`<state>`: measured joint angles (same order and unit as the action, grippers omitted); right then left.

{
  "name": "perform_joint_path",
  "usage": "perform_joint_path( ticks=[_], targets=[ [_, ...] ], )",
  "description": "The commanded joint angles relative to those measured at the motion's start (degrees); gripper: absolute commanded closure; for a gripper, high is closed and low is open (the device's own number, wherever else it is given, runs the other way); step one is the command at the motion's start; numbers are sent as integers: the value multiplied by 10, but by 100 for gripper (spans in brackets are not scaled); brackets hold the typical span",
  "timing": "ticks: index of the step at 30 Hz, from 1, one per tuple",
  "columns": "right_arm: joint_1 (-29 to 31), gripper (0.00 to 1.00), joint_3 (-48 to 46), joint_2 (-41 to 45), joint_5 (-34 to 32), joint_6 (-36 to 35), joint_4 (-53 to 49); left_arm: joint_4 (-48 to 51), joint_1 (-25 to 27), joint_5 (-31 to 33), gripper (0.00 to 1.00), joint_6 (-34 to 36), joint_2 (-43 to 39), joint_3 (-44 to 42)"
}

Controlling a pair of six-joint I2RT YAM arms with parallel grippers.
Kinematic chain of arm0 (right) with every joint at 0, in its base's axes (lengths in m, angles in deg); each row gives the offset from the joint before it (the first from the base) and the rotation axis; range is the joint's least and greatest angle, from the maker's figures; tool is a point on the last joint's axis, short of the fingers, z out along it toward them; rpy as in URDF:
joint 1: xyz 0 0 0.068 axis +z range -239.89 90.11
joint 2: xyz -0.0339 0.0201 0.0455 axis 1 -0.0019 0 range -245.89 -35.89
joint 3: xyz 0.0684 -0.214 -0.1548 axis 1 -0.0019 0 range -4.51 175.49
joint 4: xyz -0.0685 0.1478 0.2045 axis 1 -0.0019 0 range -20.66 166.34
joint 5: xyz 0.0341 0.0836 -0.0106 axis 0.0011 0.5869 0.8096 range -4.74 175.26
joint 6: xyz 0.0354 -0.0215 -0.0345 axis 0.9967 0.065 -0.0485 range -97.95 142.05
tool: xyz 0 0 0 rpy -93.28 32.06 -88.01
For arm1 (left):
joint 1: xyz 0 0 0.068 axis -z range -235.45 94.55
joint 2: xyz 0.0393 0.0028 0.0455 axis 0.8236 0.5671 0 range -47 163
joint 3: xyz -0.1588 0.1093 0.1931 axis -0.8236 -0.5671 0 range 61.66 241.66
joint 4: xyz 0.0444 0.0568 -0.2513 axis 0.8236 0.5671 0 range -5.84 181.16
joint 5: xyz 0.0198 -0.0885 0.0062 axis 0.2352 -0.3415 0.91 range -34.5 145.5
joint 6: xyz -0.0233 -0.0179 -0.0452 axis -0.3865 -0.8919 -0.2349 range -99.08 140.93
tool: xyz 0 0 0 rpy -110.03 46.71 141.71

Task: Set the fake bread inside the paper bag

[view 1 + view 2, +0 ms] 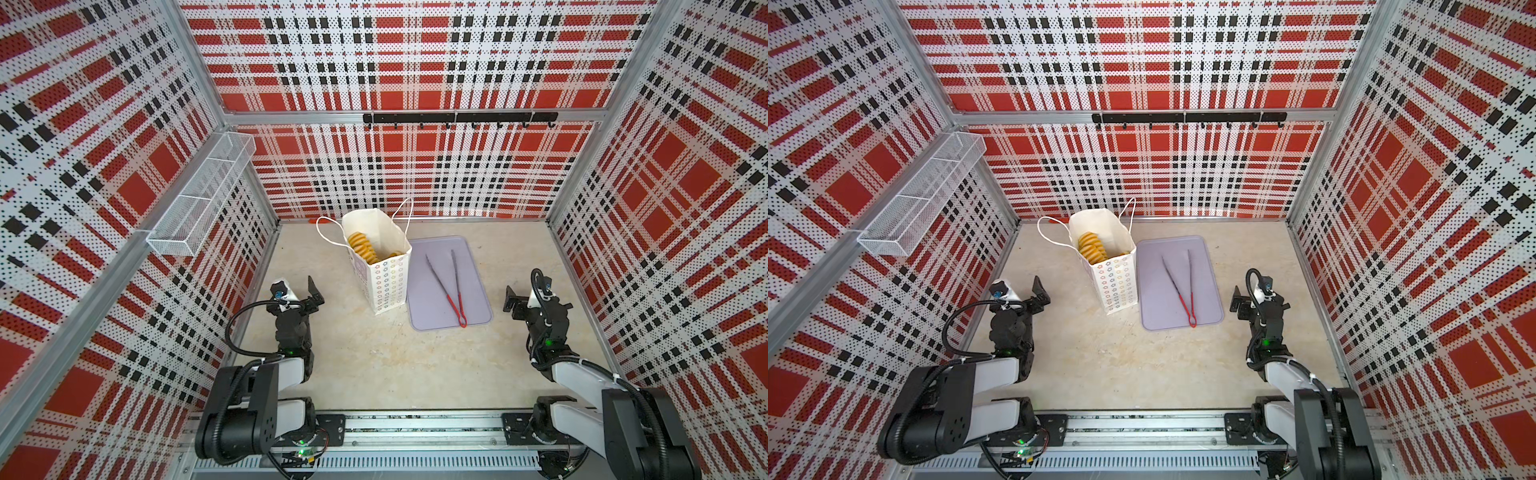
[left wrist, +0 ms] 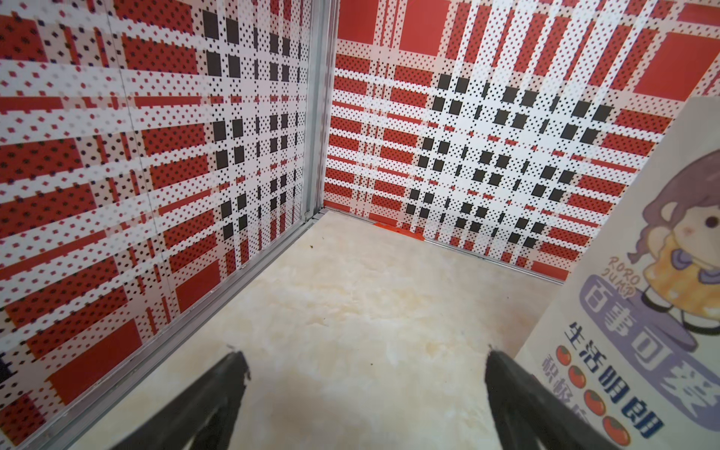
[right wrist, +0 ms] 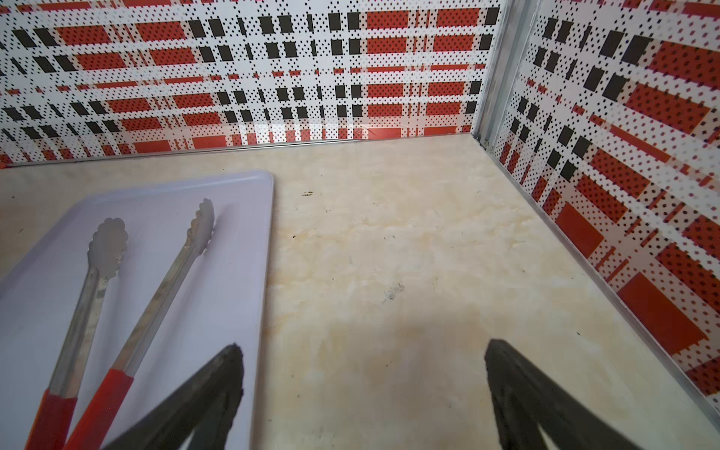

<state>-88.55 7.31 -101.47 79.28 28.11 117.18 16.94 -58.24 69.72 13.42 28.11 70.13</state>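
Nearest first, both top views, clock read with 12 at the far wall.

Left gripper [image 1: 297, 291] hangs over the table [image 1: 374, 365] at about 9 o'clock. Its jaws are spread wide, with nothing between them. The left wrist view confirms this: left gripper [image 2: 364, 358] has bare tabletop between the fingertips, and the paper bag [image 2: 643, 311] stands just off one finger, apart from it.

Right gripper [image 1: 513, 298] sits at about 3 o'clock, jaws likewise spread and empty. In the right wrist view, the right gripper [image 3: 362, 346] is over bare table, with one finger overlapping the edge of the lilac tray [image 3: 233, 253].

The lilac tray [image 1: 473, 291] lies flat at about 1 o'clock from table centre. Red-handled metal tongs [image 1: 462, 321] lie on it, handle end toward 6 and open tips toward 12; they also show at [image 3: 159, 296].

The paper bag [image 1: 384, 282] stands upright at about 12 o'clock, just beside the tray's 9 o'clock edge; I cannot tell whether they touch. Its mouth is open, with one cord handle flopped toward 10 and the other standing up.

Fake bread [image 1: 361, 247] is inside the bag: ridged golden pieces stacked against the inner wall, seen through the mouth, also at [image 1: 1092, 247]. A piece count is not readable.

Beyond, a wire basket [image 1: 199, 195] is on the 9 o'clock wall and a black hook rail [image 1: 459, 117] on the 12 o'clock wall.
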Motion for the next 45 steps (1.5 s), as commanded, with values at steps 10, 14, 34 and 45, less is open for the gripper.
perform_joint_path(
  ticks=[10,14,34,45],
  targets=[
    [-4,1,3,-102,25,-21,182,-96,37,5,2,56,77,15],
    [-4,1,11,-128,23,-20,205,-146,41,3,2,61,109,6],
    [-3,0,51,-244,21,-26,247,-163,62,63,2,72,153,21],
    [-4,0,50,-243,22,-26,249,-162,62,63,2,72,154,21]
  ],
)
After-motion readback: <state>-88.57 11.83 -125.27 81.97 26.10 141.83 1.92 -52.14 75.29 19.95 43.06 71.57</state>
